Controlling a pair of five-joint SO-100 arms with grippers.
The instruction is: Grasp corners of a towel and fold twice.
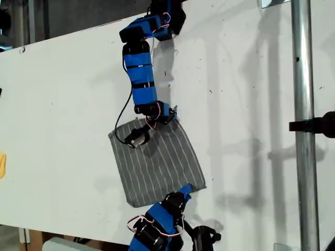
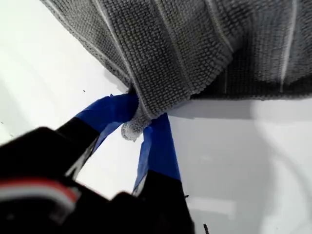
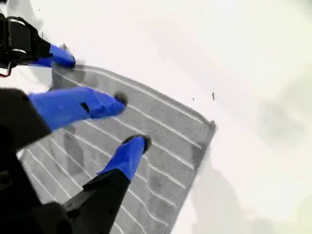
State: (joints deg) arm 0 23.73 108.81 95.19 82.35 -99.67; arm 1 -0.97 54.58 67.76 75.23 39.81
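First wrist view: my first hand (image 2: 139, 127) pinches towel (image 2: 195, 44) corner (image 2: 130, 130).

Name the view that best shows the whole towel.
The exterior view: the towel lies flat, all edges visible. The first wrist view shows only one pinched corner; the second wrist view shows part of it beneath my second gripper.

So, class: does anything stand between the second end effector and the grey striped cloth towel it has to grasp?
Nothing visible does. My second end effector is open over bare grey white-striped cloth towel. My first end effector is shut on one towel corner, away from that path.
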